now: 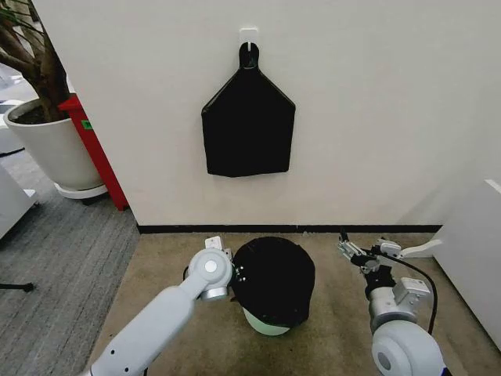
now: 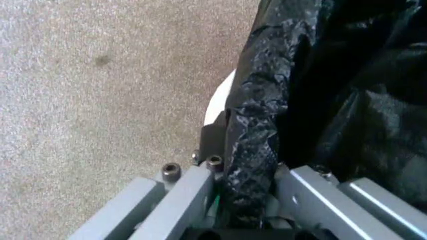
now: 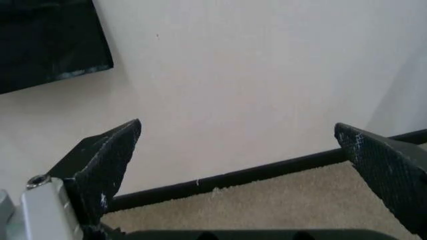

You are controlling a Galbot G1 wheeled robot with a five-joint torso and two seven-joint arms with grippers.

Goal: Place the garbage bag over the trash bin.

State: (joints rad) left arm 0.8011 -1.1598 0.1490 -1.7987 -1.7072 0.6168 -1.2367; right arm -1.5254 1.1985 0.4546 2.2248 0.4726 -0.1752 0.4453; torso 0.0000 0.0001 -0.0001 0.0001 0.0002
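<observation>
Beige carpet (image 1: 337,329) covers the floor in front of a plain cream wall (image 1: 376,110) with a dark baseboard along its foot. On the carpet, a short way out from the wall, stands the trash bin (image 1: 264,324), a small round cream-white bucket. The garbage bag (image 1: 272,278), thin glossy black plastic, is draped over the bin's top and hangs down its sides, leaving a strip of the pale base showing at the front.

The left gripper (image 1: 235,276) is at the bag's left side, level with the bin's rim. In the left wrist view its grey fingers (image 2: 183,195) are closed narrowly on a crinkled fold of the black film (image 2: 257,150), with the bin's white wall (image 2: 217,102) just beside them.

The right gripper (image 1: 350,251) hovers above the carpet to the right of the bin, apart from it, pointing toward the wall. Its dark textured fingertips (image 3: 110,152) are spread wide with nothing between them.

A flat black house-shaped bundle (image 1: 248,125) hangs on the wall from a white hook (image 1: 249,37), above the bin. A large white plant pot (image 1: 51,145) sits at the far left, beside a red panel (image 1: 98,149).
</observation>
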